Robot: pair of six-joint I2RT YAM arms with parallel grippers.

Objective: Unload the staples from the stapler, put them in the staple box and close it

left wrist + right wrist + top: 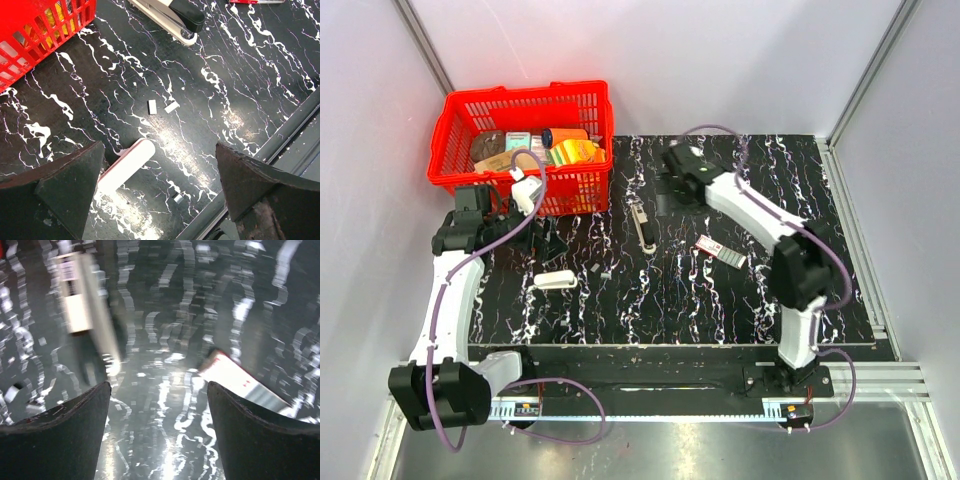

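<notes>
No legible text anywhere; print on the red-and-white box (721, 250) and the basket packages (570, 152) too small, blurred.

We look down into a pale booth holding a dark marbled table (720, 310).

Plain whitish walls (720, 60) close it on three sides, and we see slanting grey metal posts (865, 70) at the back corners. The tabletop is glossy black with white veins; in the wrist views we see soft light glaring off it. A ribbed aluminium rail (670, 397) runs along its near edge, and a dull steel sheet (670, 455) lies below.
</notes>
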